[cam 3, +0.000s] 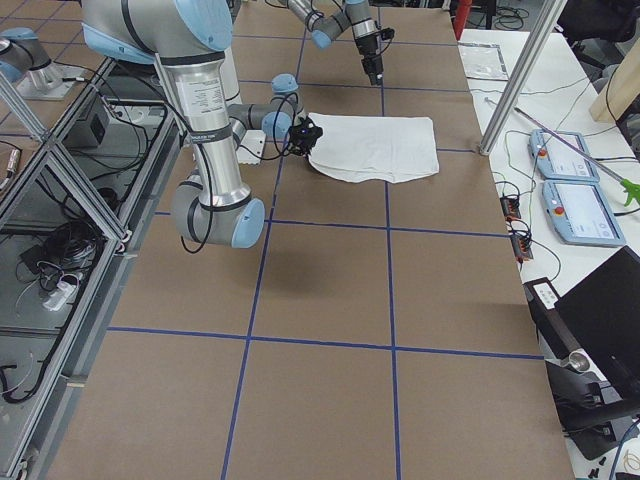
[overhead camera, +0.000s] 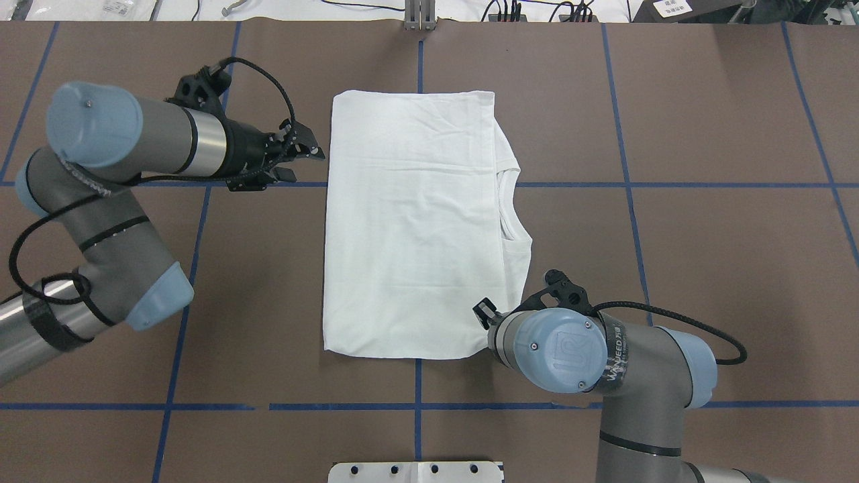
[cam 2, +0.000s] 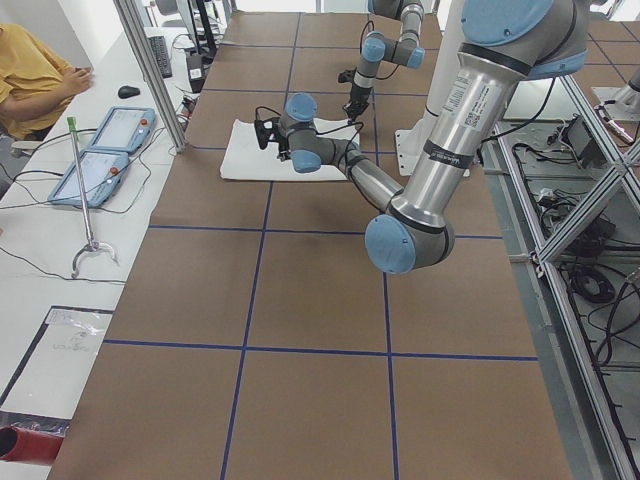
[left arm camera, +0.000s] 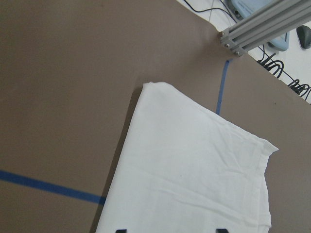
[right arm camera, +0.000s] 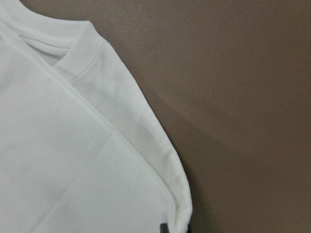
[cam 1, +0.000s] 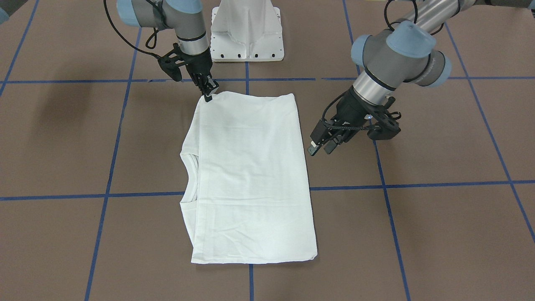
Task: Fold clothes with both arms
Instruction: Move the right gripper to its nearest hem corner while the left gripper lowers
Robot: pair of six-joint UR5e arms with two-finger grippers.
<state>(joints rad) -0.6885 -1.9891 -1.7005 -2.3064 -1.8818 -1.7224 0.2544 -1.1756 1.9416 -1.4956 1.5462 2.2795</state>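
- Facing the robot: brown table (cam 1: 62,138) gridded with blue tape lines (cam 1: 62,197). The folded white shirt (cam 1: 250,179) lies at centre. The right gripper (cam 1: 207,97), jaws narrow, nips its 11 o'clock corner. The left gripper (cam 1: 318,148) hovers at 3 o'clock, jaws wide.
- Overhead: cables (overhead camera: 510,8) line the 12 o'clock edge.
- Left side: a seated person (cam 2: 30,80) and blue consoles (cam 2: 122,128) at 10 o'clock.

We are looking at soft cloth on a matt tabletop.
We are seeing the shirt (cam 1: 250,175) as white, lightly creased cloth with a ribbed collar (right arm camera: 73,53); the table (cam 1: 451,242) is showing a dull, papery cover with smooth blue tape lines (cam 1: 418,183); the left arm (overhead camera: 208,144) and right arm (overhead camera: 644,402) are showing brushed silver metal and smooth blue caps.
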